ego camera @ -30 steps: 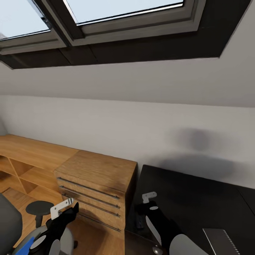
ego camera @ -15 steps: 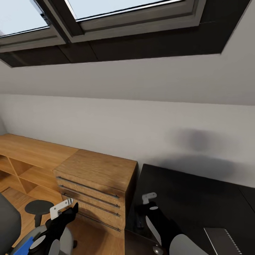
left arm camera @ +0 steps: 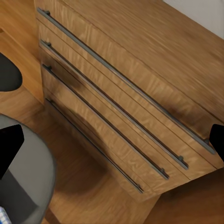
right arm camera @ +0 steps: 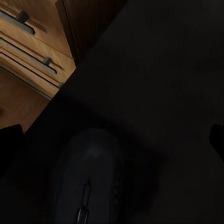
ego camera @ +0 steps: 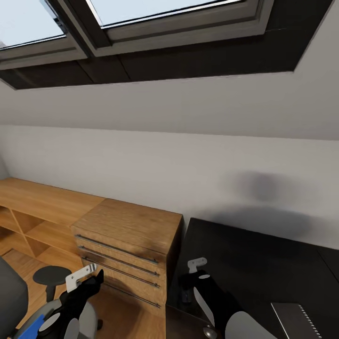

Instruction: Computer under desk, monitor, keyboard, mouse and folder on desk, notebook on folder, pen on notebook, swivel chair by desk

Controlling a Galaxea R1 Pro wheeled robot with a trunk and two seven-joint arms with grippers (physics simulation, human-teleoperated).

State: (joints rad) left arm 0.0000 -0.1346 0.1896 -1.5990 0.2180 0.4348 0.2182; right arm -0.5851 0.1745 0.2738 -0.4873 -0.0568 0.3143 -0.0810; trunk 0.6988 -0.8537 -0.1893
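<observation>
Little of the job looked finished. Spotted the small rounded black mouse [right arm camera: 88,186] already lying on the long glossy black desk [ego camera: 254,263], near its end edge beside the light-wood drawer chest [ego camera: 127,235]. Found the right claw [right arm camera: 112,137] hanging just above that mouse, fingers spread wide, grasping nothing. Found the left claw [left arm camera: 112,142] likewise released and empty, held off the desk's end in front of the chest drawers. Glimpsed a sliver of the thin bright-blue folder [ego camera: 32,328] on the seat of the grey upholstered swivel chair [ego camera: 10,294], so judged its move to the desk not yet made. Could not tell whether the flat grey item [ego camera: 295,321] at the desk's near edge was notebook or keyboard. Judged stacking and chair positioning left to do.
</observation>
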